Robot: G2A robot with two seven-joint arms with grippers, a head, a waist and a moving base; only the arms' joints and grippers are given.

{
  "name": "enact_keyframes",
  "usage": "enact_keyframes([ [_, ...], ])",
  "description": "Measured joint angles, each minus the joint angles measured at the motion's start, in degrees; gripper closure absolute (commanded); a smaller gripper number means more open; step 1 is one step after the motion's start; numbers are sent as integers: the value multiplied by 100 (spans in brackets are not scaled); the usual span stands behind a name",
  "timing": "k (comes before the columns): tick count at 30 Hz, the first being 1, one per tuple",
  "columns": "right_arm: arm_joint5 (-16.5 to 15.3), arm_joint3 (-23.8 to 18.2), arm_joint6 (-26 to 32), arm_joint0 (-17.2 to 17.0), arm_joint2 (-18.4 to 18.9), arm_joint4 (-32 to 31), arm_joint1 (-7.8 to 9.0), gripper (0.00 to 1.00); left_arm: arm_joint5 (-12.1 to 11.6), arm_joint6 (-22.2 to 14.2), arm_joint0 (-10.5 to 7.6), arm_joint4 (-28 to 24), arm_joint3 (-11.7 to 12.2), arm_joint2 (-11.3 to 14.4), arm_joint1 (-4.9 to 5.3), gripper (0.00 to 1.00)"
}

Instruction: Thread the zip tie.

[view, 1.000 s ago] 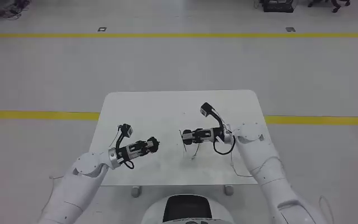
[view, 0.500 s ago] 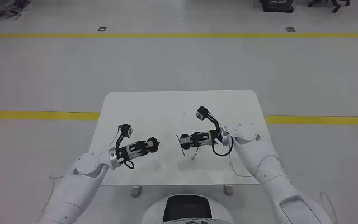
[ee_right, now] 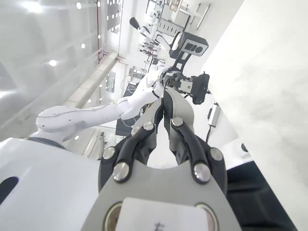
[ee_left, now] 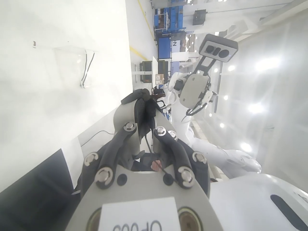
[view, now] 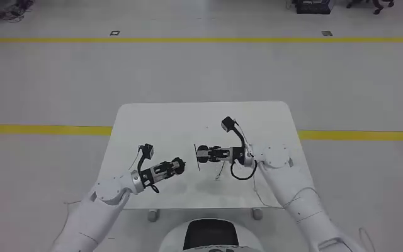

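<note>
White table (view: 151, 120), both arms over its near half. Since a second ago I see the right gripper (view: 199, 153) has slid toward the left gripper (view: 179, 166), which has edged inward too, so the gap is narrower. Left jaws are pressed together; I can make out a thin black strip between them. Right jaws clamp the zip tie (view: 196, 157) above mid-table, its long axis running far-to-near, crosswise to the gripper.

The bench (view: 189, 120) is plain white, on a pale grey floor (view: 189, 69) crossed by yellow stripes (view: 56, 129). The zip tie (view: 196, 158) is a thin black strip. The left gripper (view: 181, 166) and right gripper (view: 199, 153) match: black fingers, grey metal body, silver rivets. Both sit on glossy white arms (view: 107, 192).
</note>
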Motion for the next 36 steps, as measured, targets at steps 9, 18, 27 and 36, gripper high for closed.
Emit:
enact_keyframes([
  [9, 0, -387, -1180, -294, -239, -1177, 54, 100, -21, 461, 223, -170, -247, -20, -3, 100],
  [18, 3, -400, -1188, -299, -226, -1184, 55, 100, -20, 456, 220, -165, -245, -19, -3, 100],
  [27, -1, -805, -3516, -815, -390, -3038, 76, 100, 471, 1855, 617, 591, -856, 213, -43, 100],
  [36, 0, -899, -4160, -973, -537, -3266, 157, 100, 1048, 2731, 896, 861, -1224, 447, -92, 100],
])
